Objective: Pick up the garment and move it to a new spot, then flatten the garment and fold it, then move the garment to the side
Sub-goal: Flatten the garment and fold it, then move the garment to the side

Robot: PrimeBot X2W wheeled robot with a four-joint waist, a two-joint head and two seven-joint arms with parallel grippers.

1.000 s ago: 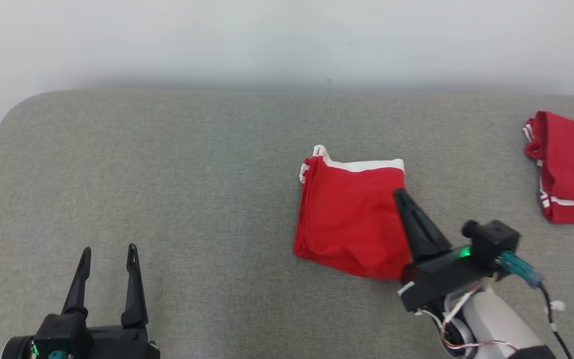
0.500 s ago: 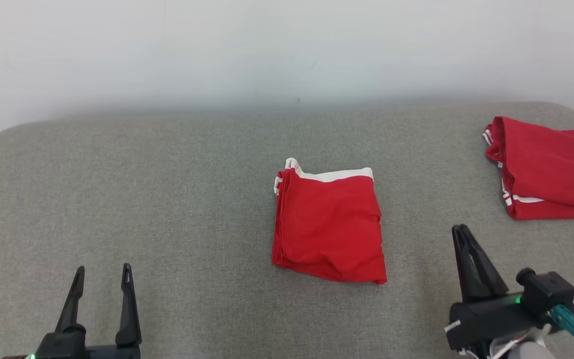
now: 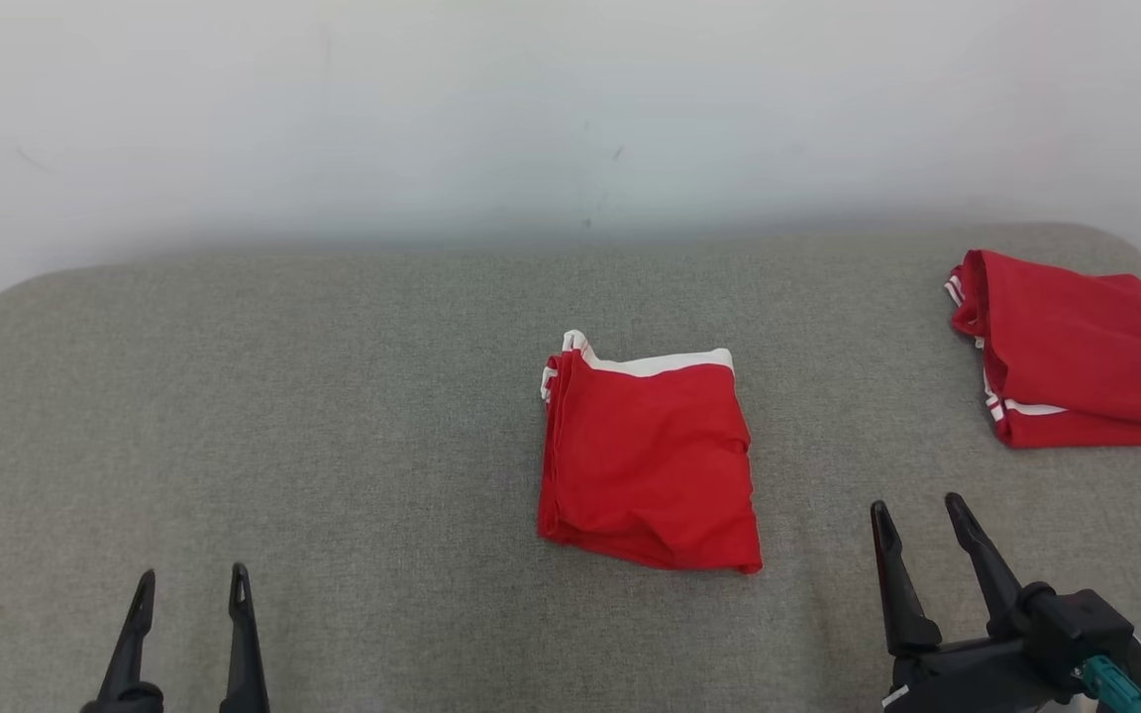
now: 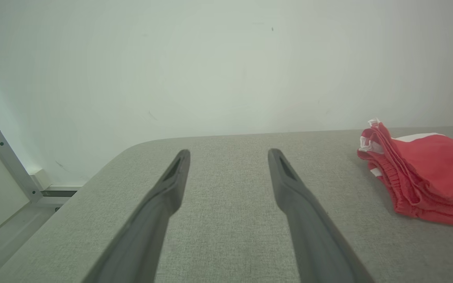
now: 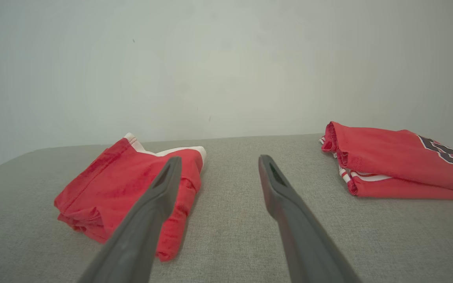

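Observation:
A folded red garment with a white band along its far edge lies in the middle of the grey padded table. It also appears at the right in the left wrist view and at the left in the right wrist view. My right gripper stands open at the lower right, to the right of the garment and apart from it, with nothing between its fingers. At the lower left my left gripper is open and empty, far from the garment.
A second folded red garment with dark lettering and white trim lies at the table's far right. A pale wall stands behind the table. A metal frame shows beyond the table's left end.
My right gripper has moved away from the folded garment, drawn back to the lower right and opened. The camera has shifted, so the table sits lower in the picture. The left gripper stays open.

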